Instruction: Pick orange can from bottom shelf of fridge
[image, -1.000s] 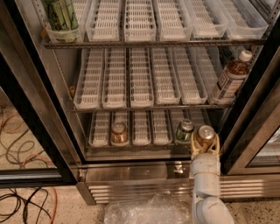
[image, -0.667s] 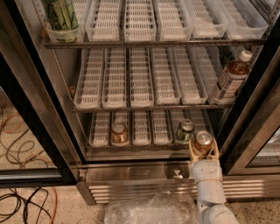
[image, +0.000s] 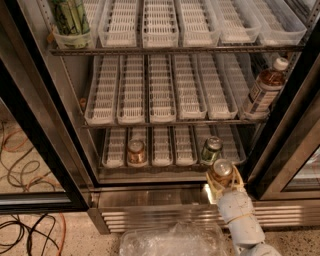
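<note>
My gripper (image: 223, 179) is shut on the orange can (image: 221, 168), a copper-orange can with a silver top. It holds the can upright just in front of the right end of the bottom shelf (image: 162, 166), over the fridge's steel base grille (image: 150, 216). The white arm comes up from the lower right. A second copper-coloured can (image: 135, 151) stands in a left lane of the bottom shelf. A green can (image: 211, 149) stands in a right lane, just behind the gripper.
A brown bottle (image: 265, 89) stands at the right of the middle shelf. A tub of green bottles (image: 70, 22) sits top left. Black door frames (image: 40, 130) flank the opening. A clear plastic bag (image: 172, 240) lies below the grille. Cables (image: 20, 150) lie on the floor at left.
My gripper has moved down and slightly left with the orange can in it, coming out from the shelf toward the fridge's front edge. The shelf cans have not moved.
</note>
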